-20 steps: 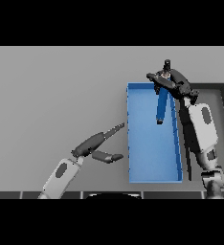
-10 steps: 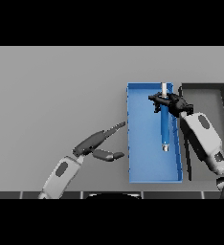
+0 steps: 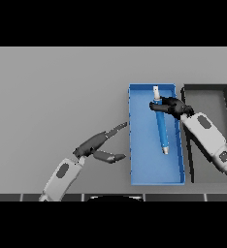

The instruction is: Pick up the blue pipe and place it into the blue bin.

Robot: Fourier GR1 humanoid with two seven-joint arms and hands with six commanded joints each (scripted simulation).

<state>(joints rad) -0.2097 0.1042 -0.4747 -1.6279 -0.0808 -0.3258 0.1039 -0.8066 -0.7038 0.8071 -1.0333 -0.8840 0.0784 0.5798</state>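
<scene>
Head view. The blue pipe [image 3: 161, 127] lay lengthwise over the floor of the blue bin [image 3: 144, 167], its pale ends pointing toward the far and near walls. The right hand [image 3: 170, 107] was curled round the pipe's upper part, grasping it above the bin's far half. A dark bin [image 3: 221, 90] stood just beside the blue bin on its right. The left hand [image 3: 98, 147] hovered over the grey table [image 3: 52, 92], fingers straight and spread, left of the blue bin.
</scene>
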